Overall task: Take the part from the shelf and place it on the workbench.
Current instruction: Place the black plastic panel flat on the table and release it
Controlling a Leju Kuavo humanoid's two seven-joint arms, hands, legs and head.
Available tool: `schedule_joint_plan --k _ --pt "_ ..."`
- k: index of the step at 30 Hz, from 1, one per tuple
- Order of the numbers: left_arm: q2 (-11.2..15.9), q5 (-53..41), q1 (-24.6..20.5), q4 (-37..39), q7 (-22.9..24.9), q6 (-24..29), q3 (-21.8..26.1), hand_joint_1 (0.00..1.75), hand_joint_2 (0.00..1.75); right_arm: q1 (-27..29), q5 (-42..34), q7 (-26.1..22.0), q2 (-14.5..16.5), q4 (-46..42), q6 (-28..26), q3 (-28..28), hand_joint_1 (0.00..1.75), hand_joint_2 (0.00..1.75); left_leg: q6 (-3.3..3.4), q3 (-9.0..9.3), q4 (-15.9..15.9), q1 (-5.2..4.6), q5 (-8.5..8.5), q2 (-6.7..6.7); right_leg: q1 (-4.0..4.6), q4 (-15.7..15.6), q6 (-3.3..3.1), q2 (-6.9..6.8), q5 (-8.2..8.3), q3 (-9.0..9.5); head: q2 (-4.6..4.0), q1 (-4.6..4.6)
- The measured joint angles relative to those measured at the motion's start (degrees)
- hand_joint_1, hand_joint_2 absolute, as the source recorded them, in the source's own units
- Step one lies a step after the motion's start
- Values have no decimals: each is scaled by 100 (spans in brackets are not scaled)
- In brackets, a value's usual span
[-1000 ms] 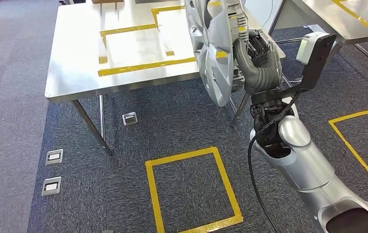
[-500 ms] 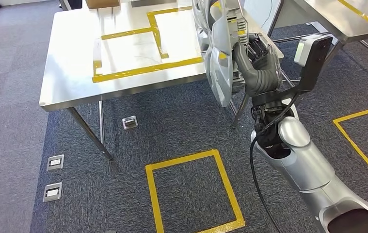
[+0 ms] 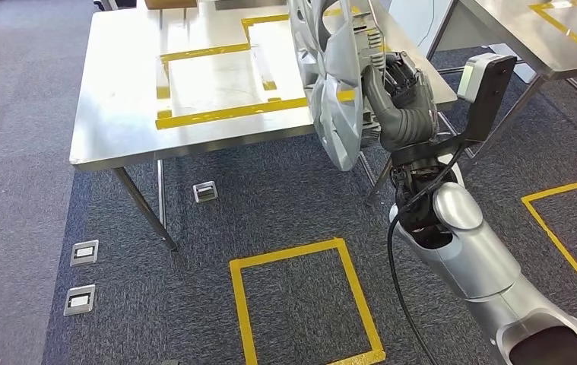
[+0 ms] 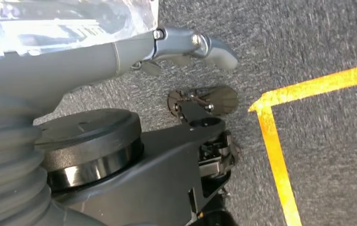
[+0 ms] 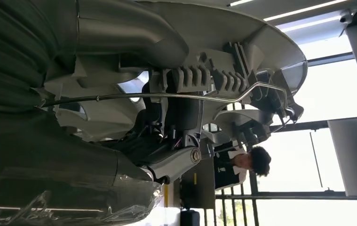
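Right robot hand (image 3: pixel 401 95) is gripping the silver wheel cover (image 3: pixel 331 84), fingers clamped on its ribbed back face; the right wrist view is showing those fingers (image 5: pixel 167 117) hooking behind the wire retaining ring (image 5: pixel 167 96). The wheel cover is hanging upright, on edge, in the air over the near right corner of the steel desk (image 3: pixel 118 114), beside the yellow tape rectangle (image 3: pixel 224 80) marked on its top. Left robot hand (image 4: pixel 120 52) is hanging above grey carpet (image 4: pixel 317 42); whether its fingers are together or apart cannot be told. A second taped rectangle (image 3: pixel 300 300) is lying on the floor.
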Motion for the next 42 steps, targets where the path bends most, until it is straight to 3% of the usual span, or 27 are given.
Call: schedule_joint_plan --k 2,3,4,5,7,9,11,14,15,18,19,20,22,23,24,29,31,33,34,35,36,38,39,42 --pt "-2 0 3 -1 0 -1 0 0 175 19 0 -2 2 5 3 3 175 175 38 19 3 -12 -26 -1 1 724 18 0 -268 -398 -1 19" --pt "-3 1 8 -1 0 -1 0 0 175 34 0 -3 2 12 4 5 175 175 49 31 10 -20 -43 -1 3 1010 22 1 -319 -580 -1 23" --pt "-3 1 12 -1 0 -1 0 0 175 45 0 -3 2 20 6 7 175 175 55 48 18 -29 -66 -4 4 1121 18 1 -262 -684 -1 28" --pt "-3 2 15 -1 0 -3 0 0 175 50 0 -2 2 27 8 9 175 175 55 74 29 -37 -95 -8 6 1017 4 1 -95 -683 -1 33" --pt "-8 2 13 -2 -1 -6 0 0 175 46 0 -2 2 36 12 10 175 175 35 147 46 -47 -170 -17 26 368 -57 -1 361 -439 -1 35" --pt "-14 2 8 -2 -1 -11 0 0 175 36 0 -3 2 37 14 10 175 175 -12 186 66 -59 -226 -19 66 -153 -132 -6 570 -209 0 20" --pt "-22 2 7 -3 0 -18 -1 0 175 30 0 -3 2 38 14 9 175 175 -66 178 69 -64 -246 -13 94 -285 -191 -7 516 -150 1 12" --pt "-20 2 -1 -3 -1 -20 -1 0 175 33 0 -4 2 40 13 4 175 175 -157 129 178 -69 -358 -1 40 -396 -249 -15 463 -72 1 1" --pt "-16 2 -1 -3 -2 -17 -1 0 175 38 0 -5 2 43 13 4 175 175 -185 41 382 -65 -474 1 18 -430 -268 -21 456 -29 0 -7" --pt "-14 2 18 -3 -1 -9 -1 0 175 87 0 -5 2 63 13 21 175 175 -242 -444 1350 -35 -823 2 8 -450 -304 -23 403 65 -1 -25" --pt "-12 2 22 -3 0 -8 -2 0 175 104 0 -4 2 74 13 28 175 175 -257 -556 1501 -27 -790 2 7 -446 -302 -17 379 92 -1 -26" --pt "-10 2 21 -3 0 -6 -2 0 175 112 0 -4 2 83 13 33 175 175 -270 -580 1446 -18 -637 3 5 -440 -292 -9 352 124 -1 -25" --pt "-7 2 19 -3 1 -1 -2 0 175 108 0 -4 7 92 13 36 175 175 -277 -400 876 -1 -156 3 -5 -422 -256 7 283 205 -1 -25" --pt "-5 2 18 -3 2 1 -2 0 175 97 0 -5 9 92 14 36 175 175 -264 -285 583 -5 25 1 -1 -411 -228 15 249 240 -1 -27" --pt "-5 2 16 -3 3 2 -2 0 175 85 0 -7 12 92 14 37 175 175 -232 -185 365 -13 102 0 2 -404 -196 22 225 258 -1 -31" --pt "-5 8 14 -3 2 -4 -2 0 175 62 0 -13 14 92 18 33 175 175 -30 -42 90 -12 -38 -5 16 -292 -35 9 129 193 0 -23" --pt "-7 19 15 -3 0 -12 -2 0 175 55 0 -12 17 94 27 36 175 175 16 -8 68 4 -51 -7 14 196 -7 2 -109 -40 -1 1" --pt "-8 27 16 -3 0 -16 -2 0 175 60 0 -9 19 105 39 48 175 175 53 13 72 -10 -80 -7 13 915 3 1 -340 -457 -1 16" --pt "-9 31 18 -3 0 -17 -2 0 175 67 0 -7 21 114 44 55 175 175 64 31 73 -19 -98 -8 14 1135 1 1 -345 -616 -1 16" --pt "-9 34 20 -3 0 -17 -2 0 175 70 0 -5 23 123 49 60 175 175 69 55 74 -27 -119 -12 15 1161 -10 1 -238 -684 -1 18" --pt "-10 37 20 -3 0 -19 -2 0 175 69 0 -3 26 131 52 62 175 175 67 91 75 -34 -146 -19 19 969 -32 2 -28 -644 -1 20" --pt "-18 40 18 -3 0 -21 -2 0 175 57 0 -2 32 142 55 65 175 175 42 170 76 -49 -212 -32 48 276 -110 -2 442 -390 -1 17" --pt "-22 40 17 -3 0 -23 -1 0 175 48 0 -2 34 145 59 66 175 175 20 191 80 -55 -240 -38 70 -11 -150 -5 568 -272 0 8" --pt "-37 42 17 -4 -1 -28 0 0 175 17 4 -8 41 148 73 73 175 175 -65 188 75 -54 -274 -30 113 -303 -233 -6 521 -145 1 -2"
